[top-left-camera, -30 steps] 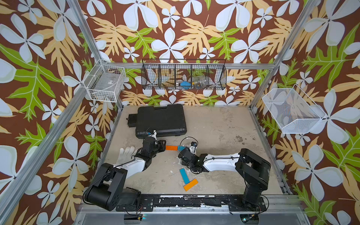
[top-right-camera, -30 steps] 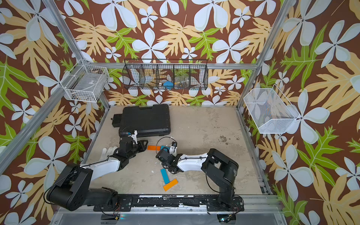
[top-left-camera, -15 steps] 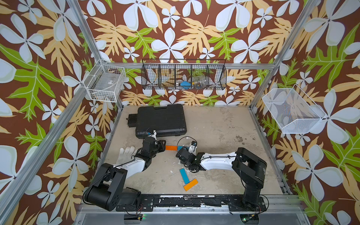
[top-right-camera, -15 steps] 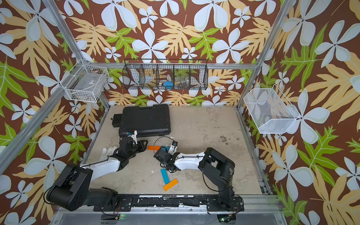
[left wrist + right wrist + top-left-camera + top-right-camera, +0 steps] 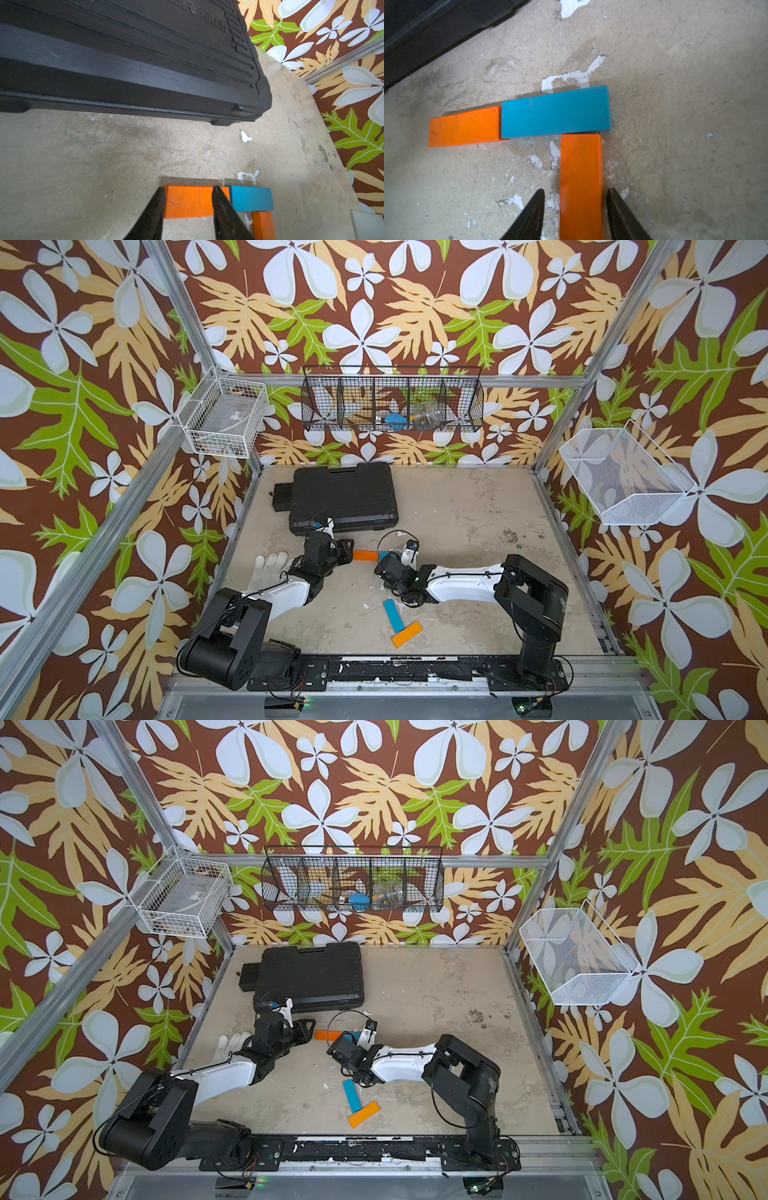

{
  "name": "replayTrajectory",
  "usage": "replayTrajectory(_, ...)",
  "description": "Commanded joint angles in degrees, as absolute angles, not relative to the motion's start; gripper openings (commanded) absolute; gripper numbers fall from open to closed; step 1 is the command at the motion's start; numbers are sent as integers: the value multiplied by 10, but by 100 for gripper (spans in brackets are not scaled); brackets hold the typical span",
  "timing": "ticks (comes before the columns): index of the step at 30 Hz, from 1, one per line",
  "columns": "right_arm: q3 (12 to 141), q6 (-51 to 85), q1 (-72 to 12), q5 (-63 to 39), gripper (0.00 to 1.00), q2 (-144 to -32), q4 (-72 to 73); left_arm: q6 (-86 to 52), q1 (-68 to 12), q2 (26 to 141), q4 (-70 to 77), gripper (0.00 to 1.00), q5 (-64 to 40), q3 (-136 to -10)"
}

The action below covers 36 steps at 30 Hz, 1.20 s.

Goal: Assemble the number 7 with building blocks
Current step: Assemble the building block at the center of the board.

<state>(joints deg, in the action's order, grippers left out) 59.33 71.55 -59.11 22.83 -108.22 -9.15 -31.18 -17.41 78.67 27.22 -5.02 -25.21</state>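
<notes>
In a top view, two blocks lie loose on the near side of the floor (image 5: 457,510): a loose blue block (image 5: 393,615) and, just beside its near end, a loose orange block (image 5: 407,634). The started 7 (image 5: 365,555) lies further back, in front of the black case (image 5: 345,497).

From the left wrist, the left claw (image 5: 188,188) stands part spread over the crossbar's orange block (image 5: 187,202), pinching nothing. The crossbar's blue block (image 5: 250,199) butts its end.

From the right wrist, the right claw (image 5: 576,189) is spread, straddling the stem's first orange block (image 5: 581,176) without squeezing it.

The blocks look light, stiff and smooth, so likely to skid when nudged. Each is best pinched across its narrow width, mid-length.
</notes>
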Motion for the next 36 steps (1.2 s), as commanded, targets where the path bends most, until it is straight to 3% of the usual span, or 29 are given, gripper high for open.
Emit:
replayTrajectory(1, 584, 719, -590, 168, 51, -1088, -190, -311, -173, 786, 278, 41, -54, -253)
replayTrajectory(8, 588, 727, -590, 175, 37, -1087, -200, -311, -173, 784, 278, 41, -56, -252)
replayTrajectory(16, 585, 738, -590, 185, 32, -1082, -213, -313, -173, 784, 279, 41, -57, -252)
replayTrajectory(22, 585, 743, -590, 191, 35, -1077, -223, -313, -173, 784, 279, 41, -58, -252)
replayTrajectory(30, 575, 734, -590, 183, 48, -1075, -202, -313, -173, 785, 279, 41, -58, -252)
replayTrajectory(36, 572, 715, -595, 182, 49, -1064, -185, -313, -172, 787, 279, 41, -58, -252)
